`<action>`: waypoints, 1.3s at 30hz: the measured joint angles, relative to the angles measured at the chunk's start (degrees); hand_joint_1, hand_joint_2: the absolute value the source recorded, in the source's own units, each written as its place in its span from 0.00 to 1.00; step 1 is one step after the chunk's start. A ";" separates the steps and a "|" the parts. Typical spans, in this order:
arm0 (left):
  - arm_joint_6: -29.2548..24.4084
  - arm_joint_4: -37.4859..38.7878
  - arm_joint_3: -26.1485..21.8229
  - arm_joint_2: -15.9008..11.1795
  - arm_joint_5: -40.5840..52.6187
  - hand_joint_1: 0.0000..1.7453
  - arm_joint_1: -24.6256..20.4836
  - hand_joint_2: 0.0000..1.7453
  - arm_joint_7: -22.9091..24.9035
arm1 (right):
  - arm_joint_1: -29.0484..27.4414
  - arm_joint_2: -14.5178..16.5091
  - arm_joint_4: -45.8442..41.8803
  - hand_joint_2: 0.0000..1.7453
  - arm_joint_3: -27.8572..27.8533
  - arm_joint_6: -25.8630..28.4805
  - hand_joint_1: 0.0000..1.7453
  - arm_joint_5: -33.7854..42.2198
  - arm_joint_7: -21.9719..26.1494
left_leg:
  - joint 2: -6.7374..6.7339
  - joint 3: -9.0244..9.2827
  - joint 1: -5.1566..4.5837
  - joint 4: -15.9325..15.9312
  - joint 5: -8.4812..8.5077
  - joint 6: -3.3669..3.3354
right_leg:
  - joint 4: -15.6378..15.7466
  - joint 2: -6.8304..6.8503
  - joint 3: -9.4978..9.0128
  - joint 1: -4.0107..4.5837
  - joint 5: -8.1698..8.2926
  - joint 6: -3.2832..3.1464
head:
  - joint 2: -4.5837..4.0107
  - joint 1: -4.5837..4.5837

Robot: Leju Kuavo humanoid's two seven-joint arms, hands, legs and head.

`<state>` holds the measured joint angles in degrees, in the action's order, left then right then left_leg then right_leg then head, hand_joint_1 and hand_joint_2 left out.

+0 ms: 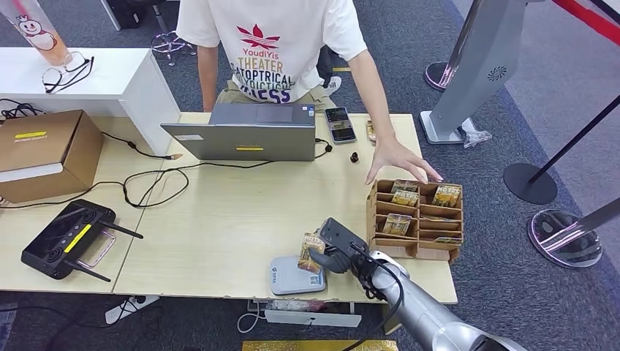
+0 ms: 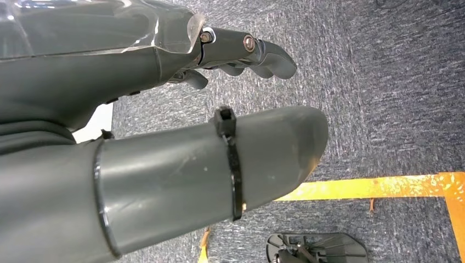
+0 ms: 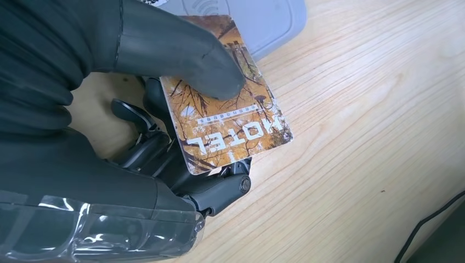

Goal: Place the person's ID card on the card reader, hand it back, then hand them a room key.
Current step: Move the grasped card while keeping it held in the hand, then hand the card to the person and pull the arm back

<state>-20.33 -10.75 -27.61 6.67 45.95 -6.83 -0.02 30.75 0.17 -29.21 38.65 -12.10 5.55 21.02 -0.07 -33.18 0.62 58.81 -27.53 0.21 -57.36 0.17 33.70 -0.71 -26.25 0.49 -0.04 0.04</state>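
The right hand (image 1: 330, 252) reaches in over the near edge of the wooden table (image 1: 219, 227), holding a room key card (image 1: 311, 252) pinched between its thick thumb and darker fingers (image 3: 164, 159). The card — orange and brown, printed with the word HOTEL — sits just above the far end of the grey card reader (image 1: 289, 278), which lies flat by the table's front edge. Just beside the hand stands a wooden card rack (image 1: 417, 219) with more cards in its slots. A person in a white printed T-shirt sits across the table, one hand (image 1: 398, 162) spread above the rack's far side. A grey laptop (image 1: 245, 131) and a phone (image 1: 340, 124) lie further back. The left hand (image 2: 181, 109) hangs over grey carpet — fingers apart, holding nothing.
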 joint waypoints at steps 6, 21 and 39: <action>-0.01 0.00 0.01 0.00 -0.01 0.00 -0.02 0.00 0.03 | -0.13 0.23 -0.05 1.00 1.37 1.00 1.00 -1.50 0.14 | -0.01 0.01 0.00 0.00 0.00 0.00 | 0.00 -0.02 0.00 0.00 0.00 0.00 | 0.00 0.00; -0.17 0.00 0.01 -0.02 -0.03 0.00 -0.01 0.00 0.04 | -0.80 1.23 -1.33 1.00 6.78 6.86 1.00 -8.14 0.62 | -0.02 0.03 0.01 0.00 0.00 0.00 | 0.00 -0.03 -0.01 0.00 0.00 0.00 | 0.00 0.00; -0.17 0.00 0.01 -0.20 -0.03 0.00 -0.01 0.00 0.06 | -0.84 1.47 -1.61 1.00 8.16 8.20 1.00 -9.29 0.80 | -0.02 0.03 0.01 0.00 0.00 0.00 | 0.00 -0.03 -0.01 0.00 0.00 0.00 | 0.00 0.00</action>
<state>-20.50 -10.75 -27.59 6.47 45.92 -6.84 0.04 29.91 1.64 -30.82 46.82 -3.90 -3.74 21.81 -0.09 -33.16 0.63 58.81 -27.52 0.22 -57.36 0.14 33.69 -0.70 -26.25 0.49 -0.04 0.04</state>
